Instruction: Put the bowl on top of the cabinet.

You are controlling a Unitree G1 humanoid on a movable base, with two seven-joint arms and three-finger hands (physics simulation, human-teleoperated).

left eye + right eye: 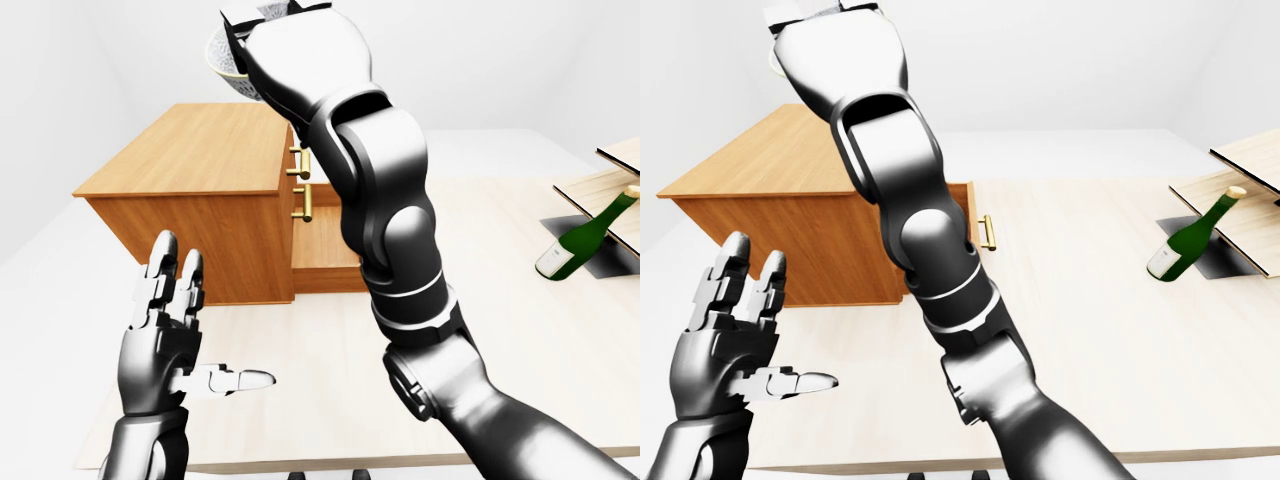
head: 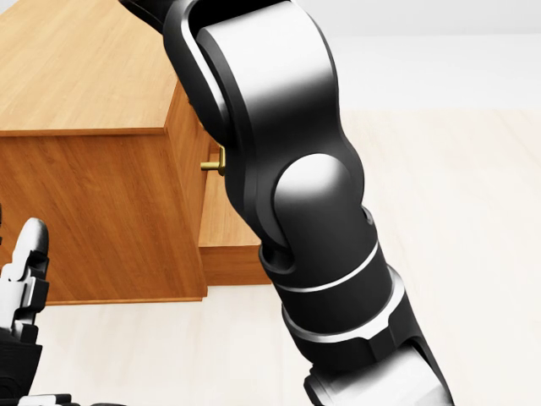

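Observation:
The pale bowl (image 1: 222,62) hangs high in the left-eye view, above the right edge of the wooden cabinet (image 1: 195,150). My right hand (image 1: 256,18) is shut on it from the right, and the black forearm hides most of the bowl. The cabinet's flat top lies below and to the left of the bowl. Lower left in the same view, my left hand (image 1: 178,325) is raised with its fingers spread, open and holding nothing. In the head view my right arm (image 2: 279,169) fills the middle and covers most of the cabinet's right side.
A lower drawer (image 1: 322,250) stands pulled out on the cabinet's right side, under brass handles (image 1: 305,188). A green bottle (image 1: 583,237) leans at the right, beside wooden shelf boards (image 1: 615,185). Everything rests on a light wooden surface (image 1: 520,330).

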